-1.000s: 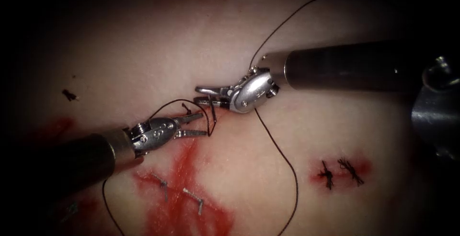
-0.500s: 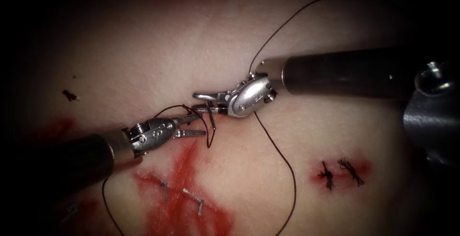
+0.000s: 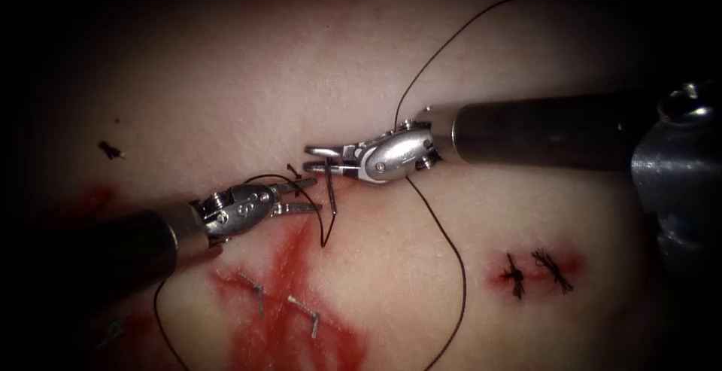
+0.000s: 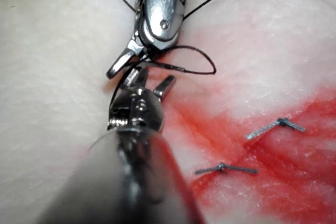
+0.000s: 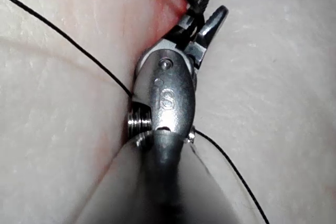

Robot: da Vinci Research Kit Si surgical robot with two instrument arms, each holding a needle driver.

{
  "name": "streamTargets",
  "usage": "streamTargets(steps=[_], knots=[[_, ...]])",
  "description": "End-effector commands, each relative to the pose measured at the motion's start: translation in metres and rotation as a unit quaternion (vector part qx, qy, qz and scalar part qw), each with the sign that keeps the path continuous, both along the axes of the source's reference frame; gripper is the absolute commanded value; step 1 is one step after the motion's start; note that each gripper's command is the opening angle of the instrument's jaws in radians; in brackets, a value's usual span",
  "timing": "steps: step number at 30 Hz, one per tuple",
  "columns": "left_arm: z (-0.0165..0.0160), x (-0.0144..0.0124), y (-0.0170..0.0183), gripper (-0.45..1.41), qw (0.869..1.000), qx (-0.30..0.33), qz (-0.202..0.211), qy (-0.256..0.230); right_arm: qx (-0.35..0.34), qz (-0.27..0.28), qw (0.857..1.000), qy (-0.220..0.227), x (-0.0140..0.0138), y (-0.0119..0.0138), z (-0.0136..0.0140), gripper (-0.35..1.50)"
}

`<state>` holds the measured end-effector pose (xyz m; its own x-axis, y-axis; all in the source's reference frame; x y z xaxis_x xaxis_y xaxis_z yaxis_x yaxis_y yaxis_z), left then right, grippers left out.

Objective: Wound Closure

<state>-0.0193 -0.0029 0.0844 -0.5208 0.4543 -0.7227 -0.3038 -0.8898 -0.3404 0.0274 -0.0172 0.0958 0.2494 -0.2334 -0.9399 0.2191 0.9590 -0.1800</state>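
My right tool (image 3: 312, 157) reaches in from the right above the top of the red cut (image 3: 289, 266) in the tissue (image 3: 226, 77). Its jaws are parted, with the dark curved needle (image 3: 331, 190) hanging across the lower jaw. The needle's free end hangs toward the tissue; I cannot tell whether it touches. My left tool (image 3: 308, 195) lies just left of the needle, jaws open and holding nothing. Dark thread (image 3: 451, 258) loops from the needle past both tools. In the left wrist view the needle (image 4: 165, 67) juts from the right tool (image 4: 128, 65) beyond the left tool (image 4: 152, 80).
Two grey stitches (image 3: 256, 292) (image 3: 304, 314) cross the cut amid red fluid. Two dark knots (image 3: 515, 273) (image 3: 553, 269) sit on a small red patch at the right. A cut end of thread (image 3: 109, 149) lies far left.
The right tool has shifted slightly left and down, carrying the needle lower; the thread loop below it hangs further down. The left tool has stayed put with jaws open.
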Motion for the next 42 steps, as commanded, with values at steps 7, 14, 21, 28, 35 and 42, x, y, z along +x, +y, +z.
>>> streamTargets(steps=[7,14,21,28,35,42], knots=[[0.0005,-0.0005,0.0002,0.25,1.0,0.001,0.0,-0.001,0.015,0.002,1.0,-0.011,0.0004,-0.0007,0.0008,-0.35],[0.0005,-0.0005,0.0001,0.25,1.0,0.001,0.0,-0.001,0.067,0.015,0.997,-0.046,0.0003,-0.0006,0.0011,-0.35],[0.0005,-0.0004,0.0001,0.25,1.0,0.001,0.0,-0.001,0.103,0.007,0.992,-0.076,-0.0005,-0.0017,0.0022,-0.35],[0.0004,-0.0004,0.0002,0.25,1.0,0.001,0.0,-0.001,0.107,0.0,0.991,-0.084,-0.0008,-0.0022,0.0023,-0.35],[0.0004,-0.0004,0.0003,0.25,1.0,0.002,0.0,-0.001,0.114,-0.011,0.989,-0.097,-0.0014,-0.0028,0.0025,-0.35],[0.0004,-0.0004,0.0003,0.27,1.0,0.002,0.0,-0.001,0.134,-0.01,0.984,-0.116,-0.002,-0.0032,0.0031,-0.35]])
